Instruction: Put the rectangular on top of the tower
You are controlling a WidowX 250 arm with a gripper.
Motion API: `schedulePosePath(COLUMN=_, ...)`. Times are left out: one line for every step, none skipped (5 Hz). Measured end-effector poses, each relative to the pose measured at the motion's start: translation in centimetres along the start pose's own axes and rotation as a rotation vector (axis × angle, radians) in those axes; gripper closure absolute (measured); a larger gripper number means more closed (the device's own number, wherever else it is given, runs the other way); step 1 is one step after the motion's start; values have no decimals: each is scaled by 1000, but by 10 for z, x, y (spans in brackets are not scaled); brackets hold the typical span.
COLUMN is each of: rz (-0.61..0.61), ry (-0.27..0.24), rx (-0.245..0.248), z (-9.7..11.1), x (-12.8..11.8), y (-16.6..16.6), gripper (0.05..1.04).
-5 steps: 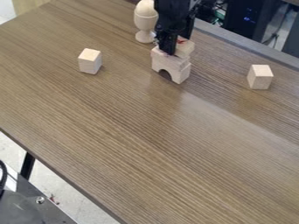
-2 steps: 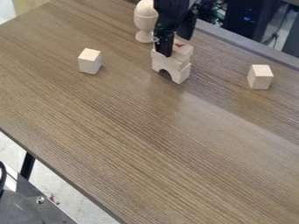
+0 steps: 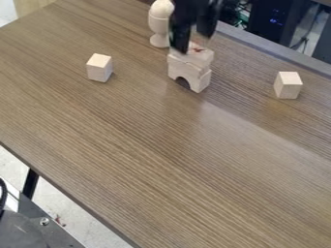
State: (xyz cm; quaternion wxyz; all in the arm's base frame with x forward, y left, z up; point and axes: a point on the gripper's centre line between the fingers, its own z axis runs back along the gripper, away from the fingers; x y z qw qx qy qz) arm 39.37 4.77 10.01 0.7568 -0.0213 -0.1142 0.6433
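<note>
The gripper (image 3: 194,42) hangs open just above the tower near the table's far edge, its two fingers apart. Beneath it, a rectangular block (image 3: 199,55) with a red mark on its upper face lies on top of the tower (image 3: 193,72). The tower's lowest piece is an arch block (image 3: 200,83) with a dark half-round opening facing the camera. The nearer finger overlaps part of the rectangular block's far left end.
A wooden egg-cup-shaped piece (image 3: 161,23) stands just left of the tower. One wooden block (image 3: 99,68) is farther left, another (image 3: 288,85) to the right. The brown table (image 3: 161,160) ends at a grey far edge.
The gripper has parted its fingers and risen a little from the tower. The rectangular block has stayed on top, let go.
</note>
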Motion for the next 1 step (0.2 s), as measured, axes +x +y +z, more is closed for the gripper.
schedulePosePath(rz=-141, ry=0, rx=-29, z=32, x=-9, y=-22, gripper=85)
